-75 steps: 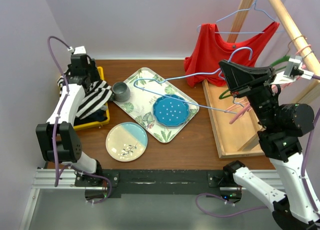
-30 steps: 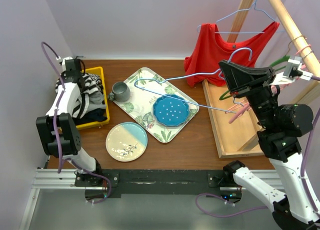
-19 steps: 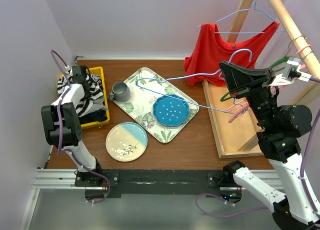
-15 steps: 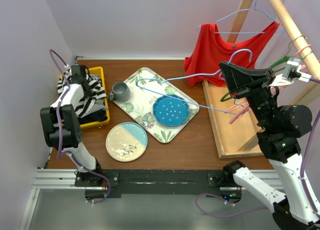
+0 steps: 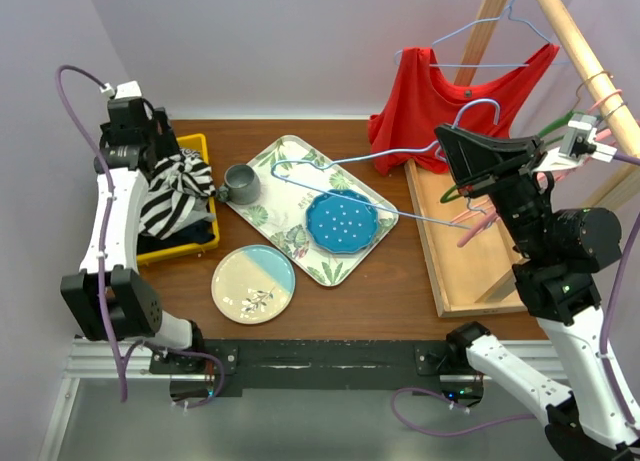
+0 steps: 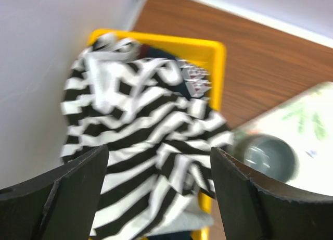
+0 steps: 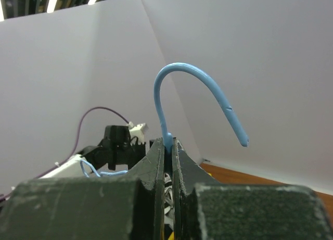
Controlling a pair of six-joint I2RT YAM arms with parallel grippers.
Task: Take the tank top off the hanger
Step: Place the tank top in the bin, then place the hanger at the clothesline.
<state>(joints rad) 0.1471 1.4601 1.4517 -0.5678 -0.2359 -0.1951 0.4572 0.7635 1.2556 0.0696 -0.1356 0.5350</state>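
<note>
The black-and-white striped tank top (image 5: 172, 186) lies crumpled in the yellow bin (image 5: 196, 144), heaped over its rim on the right side and covering darker cloth beneath it. It touches neither tool and is well apart from the hanger.

The left tool (image 6: 158, 151) hovers above the bin with its jaws spread wide and released, nothing between them; in the left wrist view the striped cloth fills the gap below.

Just beside the bin, on its right as the top view shows it, stands a grey mug (image 5: 240, 183). It sits on the corner of a leaf-patterned tray (image 5: 262, 216), which also carries a blue dotted plate (image 5: 341, 221) farther from the bin. A cream-and-blue plate (image 5: 253, 283) rests on the counter (image 5: 380, 291), near the bin's front right corner.

Well to the right of the bin, the right tool (image 7: 168, 143) is clenched on the neck of the blue wire hanger (image 7: 158, 107) — hook pointing up, the frame reaching back toward the bin over the tray, in the air.

Farthest from the bin, a red top (image 5: 430, 96) hangs on a wooden rack.
</note>
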